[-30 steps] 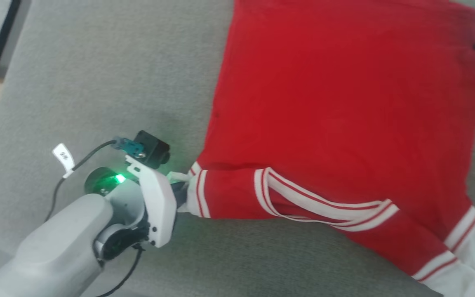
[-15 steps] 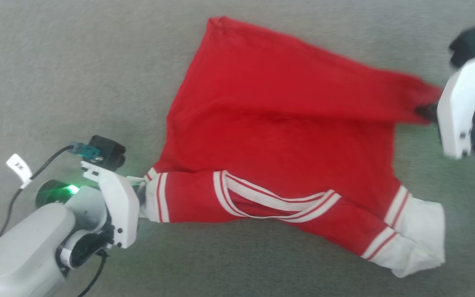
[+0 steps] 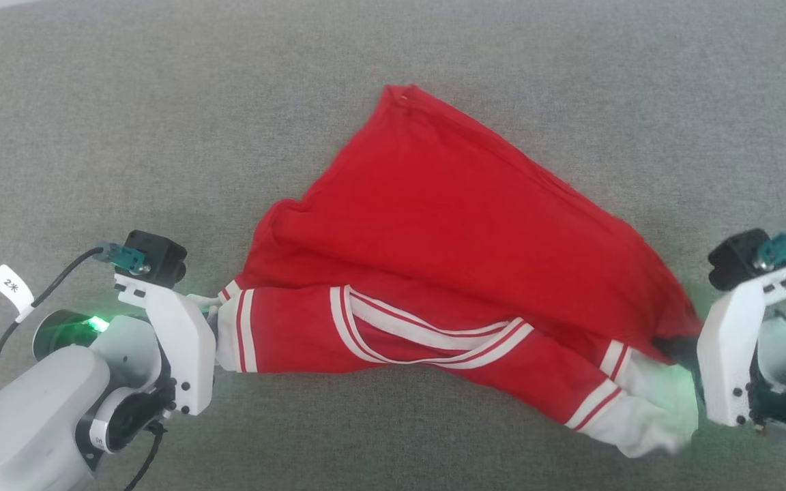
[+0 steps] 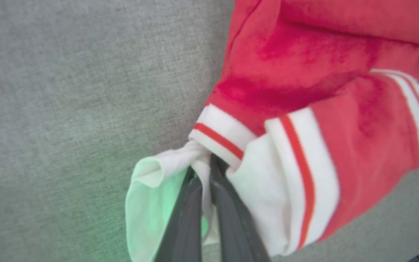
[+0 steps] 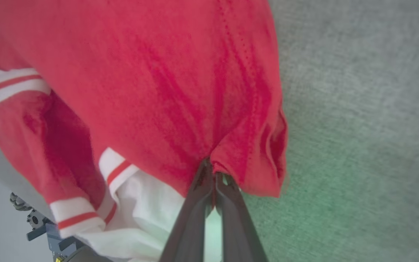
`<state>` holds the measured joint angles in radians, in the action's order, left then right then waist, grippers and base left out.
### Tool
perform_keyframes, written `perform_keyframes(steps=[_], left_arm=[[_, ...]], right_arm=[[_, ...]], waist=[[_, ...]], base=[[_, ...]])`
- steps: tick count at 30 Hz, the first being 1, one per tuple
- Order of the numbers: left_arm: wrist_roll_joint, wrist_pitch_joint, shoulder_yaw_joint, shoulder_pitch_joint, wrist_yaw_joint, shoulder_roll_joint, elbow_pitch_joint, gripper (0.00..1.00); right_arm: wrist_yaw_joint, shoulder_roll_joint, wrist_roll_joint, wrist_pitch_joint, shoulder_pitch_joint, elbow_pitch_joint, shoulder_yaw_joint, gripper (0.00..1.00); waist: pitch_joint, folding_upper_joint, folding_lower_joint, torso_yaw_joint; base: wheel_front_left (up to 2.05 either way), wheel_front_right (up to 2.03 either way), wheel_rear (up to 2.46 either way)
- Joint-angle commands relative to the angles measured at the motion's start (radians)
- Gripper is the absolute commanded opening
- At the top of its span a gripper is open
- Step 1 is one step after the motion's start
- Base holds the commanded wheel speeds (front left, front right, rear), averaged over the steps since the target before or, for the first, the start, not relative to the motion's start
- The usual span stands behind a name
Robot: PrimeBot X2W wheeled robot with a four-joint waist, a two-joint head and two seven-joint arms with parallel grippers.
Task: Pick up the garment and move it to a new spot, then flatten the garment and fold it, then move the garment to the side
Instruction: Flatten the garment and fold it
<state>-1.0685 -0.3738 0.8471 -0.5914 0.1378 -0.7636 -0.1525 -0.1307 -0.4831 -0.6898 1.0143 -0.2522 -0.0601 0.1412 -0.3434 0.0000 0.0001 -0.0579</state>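
1. The grey surface (image 3: pixel 161 102) lies under everything you see.
2. The garment (image 3: pixel 447 232) is stretched mid-surface between your two arms, striped bands nearest you.
3. Your left gripper (image 3: pixel 213 322) is clamped tight on the white sleeve end.
4. Your right gripper (image 3: pixel 681 349) is clamped tight on the bunched red edge.

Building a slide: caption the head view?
Left end effector and right end effector pinch opposite ends of the garment.

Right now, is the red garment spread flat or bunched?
Bunched: the garment is gathered at both ends, striped sleeves folded across it.
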Motion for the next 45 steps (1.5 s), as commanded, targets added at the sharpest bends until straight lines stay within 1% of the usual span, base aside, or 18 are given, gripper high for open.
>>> perform_keyframes(steps=[1,4,6,7,8,11,14,18,24,29,31,34,37,43,45], left_arm=[[-0.010,0.003,0.003,0.016,0.000,0.008,0.003,0.00],[-0.011,0.006,0.003,0.012,-0.003,0.012,0.000,0.00],[-0.011,0.006,0.004,0.007,-0.007,0.017,-0.004,0.00],[-0.010,0.007,0.005,0.005,-0.009,0.018,-0.007,0.00],[-0.010,0.007,0.007,0.004,-0.011,0.020,-0.010,0.00],[-0.011,0.007,0.011,0.004,-0.013,0.024,-0.016,0.00],[-0.012,0.009,0.012,0.012,-0.013,0.025,-0.020,0.00],[-0.016,0.013,0.014,0.026,-0.010,0.025,-0.017,0.00],[-0.022,0.026,0.012,0.042,-0.003,0.026,-0.002,0.00],[-0.019,0.031,0.016,0.041,-0.002,0.035,0.007,0.00],[-0.015,0.030,0.019,0.036,-0.005,0.042,0.009,0.00],[-0.007,0.033,0.025,0.024,-0.011,0.057,0.009,0.00],[-0.001,0.035,0.033,0.011,-0.019,0.077,0.004,0.00],[0.014,0.044,0.052,-0.021,-0.046,0.136,-0.018,0.00],[0.018,0.050,0.058,-0.032,-0.055,0.156,-0.030,0.00]], right_arm=[[0.000,0.015,0.019,-0.014,0.031,0.031,0.000,0.00],[0.001,0.049,0.036,-0.066,0.042,0.107,0.020,0.00],[0.002,0.059,0.052,-0.111,0.026,0.161,0.034,0.39],[0.002,0.058,0.054,-0.122,0.019,0.184,0.051,0.49],[0.002,0.058,0.054,-0.137,0.012,0.199,0.062,1.00],[0.002,0.052,0.041,-0.158,-0.003,0.210,0.079,1.00],[0.006,0.026,0.034,-0.170,-0.001,0.172,0.065,1.00],[0.004,-0.002,0.035,-0.157,0.021,0.059,0.009,1.00],[0.000,0.013,0.064,-0.122,0.059,-0.160,-0.079,1.00],[0.000,0.025,0.087,-0.103,0.021,-0.262,-0.094,1.00],[0.000,0.018,0.097,-0.104,-0.013,-0.286,-0.080,1.00],[0.000,-0.001,0.109,-0.122,-0.091,-0.278,-0.047,1.00],[0.000,-0.013,0.102,-0.154,-0.185,-0.221,0.003,1.00],[0.000,-0.057,0.064,-0.206,-0.385,-0.024,0.116,1.00],[0.000,-0.070,0.052,-0.216,-0.451,0.051,0.169,1.00]], waist=[[-0.005,0.0000,-0.0001,0.000],[-0.015,0.0000,-0.0001,0.000],[-0.021,0.0000,-0.0001,-0.002],[-0.022,0.0000,-0.0001,-0.003],[-0.022,0.0000,-0.0001,-0.004],[-0.019,0.0000,-0.0001,-0.007],[-0.009,0.0000,-0.0001,-0.011],[0.008,0.0000,-0.0001,-0.021],[0.027,0.0000,-0.0001,-0.039],[0.029,0.0000,-0.0001,-0.062],[0.029,0.0000,-0.0001,-0.078],[0.024,0.0000,-0.0001,-0.106],[0.017,0.0000,-0.0001,-0.139],[-0.007,0.0000,-0.0001,-0.230],[-0.016,0.0000,-0.0001,-0.259]], base=[[0.00,0.00,0.00],[0.00,0.00,0.00],[0.00,0.00,0.00],[0.00,0.00,0.00],[0.00,0.00,0.00],[0.00,0.00,0.00],[0.00,0.00,0.00],[0.00,0.00,0.00],[0.00,0.00,0.00],[0.00,0.00,0.00],[0.00,0.00,0.00],[0.00,0.00,0.00],[0.00,0.00,0.00],[0.00,0.00,0.00],[0.00,0.00,0.00]])
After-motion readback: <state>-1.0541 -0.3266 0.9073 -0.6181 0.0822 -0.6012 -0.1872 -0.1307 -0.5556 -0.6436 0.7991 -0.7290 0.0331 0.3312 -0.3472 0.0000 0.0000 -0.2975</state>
